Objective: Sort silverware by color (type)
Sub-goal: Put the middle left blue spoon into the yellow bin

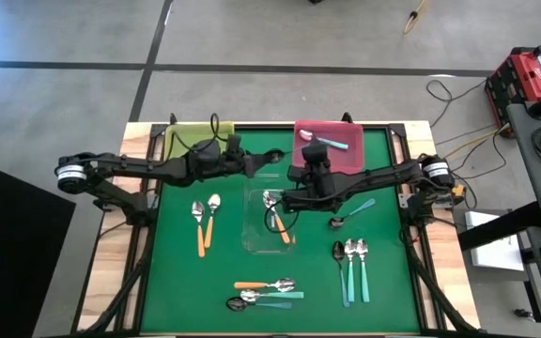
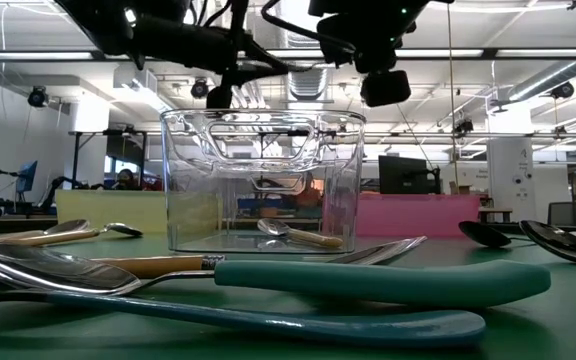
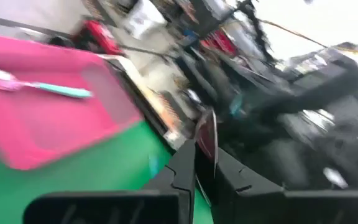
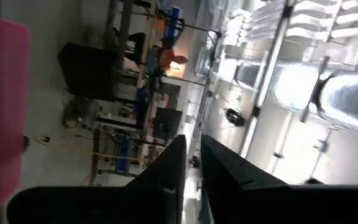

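**Both arms reaching behind the clear bin at mid-tabletop**

The left tool (image 1: 275, 156) is hovering just behind the clear bin (image 1: 252, 246), its fingers (image 3: 185, 163) pressed together on a spoon. The right tool (image 1: 285, 200) is hanging over the pink tray's left part, its fingers (image 4: 179, 158) standing only a narrow slit apart; whether they are gripping anything I cannot tell.

The spoons are lying scattered on the green tabletop (image 1: 393, 282). Two orange-handled spoons (image 1: 205, 221) are lying side by side left of the bin, and an orange-handled spoon (image 1: 277, 225) is lying inside it. Three teal-handled spoons (image 1: 353, 270) are lying together at the right, with a single one (image 1: 350, 214) just above them. A mixed cluster (image 1: 266, 293) of orange and teal is sitting at the front edge. One teal spoon (image 1: 325, 141) is lying in the pink tray (image 1: 346, 161); the yellow tray (image 1: 184, 139) is sitting beside it, under the left arm.
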